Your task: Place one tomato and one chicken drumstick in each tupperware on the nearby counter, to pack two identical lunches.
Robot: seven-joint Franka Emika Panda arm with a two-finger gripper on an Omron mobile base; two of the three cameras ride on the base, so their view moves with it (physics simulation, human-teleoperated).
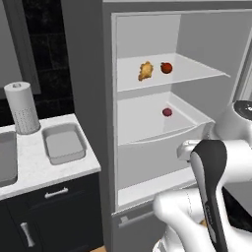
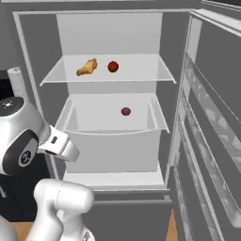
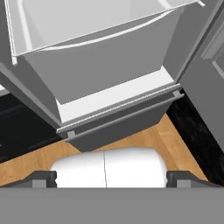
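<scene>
The fridge stands open in front of the robot. On its upper shelf (image 1: 197, 74) lie a chicken drumstick (image 1: 145, 71) and a red tomato (image 1: 167, 68), just beside each other but apart. A second, darker tomato (image 1: 167, 112) sits alone on the clear shelf (image 1: 147, 135) below. To the left, the marbled table (image 1: 34, 162) carries one grey tupperware (image 1: 63, 143) with nothing in it, and a second tupperware (image 1: 4, 160) is cut off by the left edge of the left base view. A paper-towel roll (image 1: 21, 108) stands behind them.

The pincer (image 3: 106, 178) hangs low, pointing at the foot of the fridge and the wooden floor (image 3: 144, 140), its tips spread wide apart with nothing between them.

Nothing appears packed yet. The risks ahead: the arm must rise and reach deep past the upper shelf edge and the lower one, and could clip either one. A round tomato may roll off when nudged. The drumstick's uneven shape invites a slipping grip. Only one drumstick is visible here, so a second must be found.
</scene>
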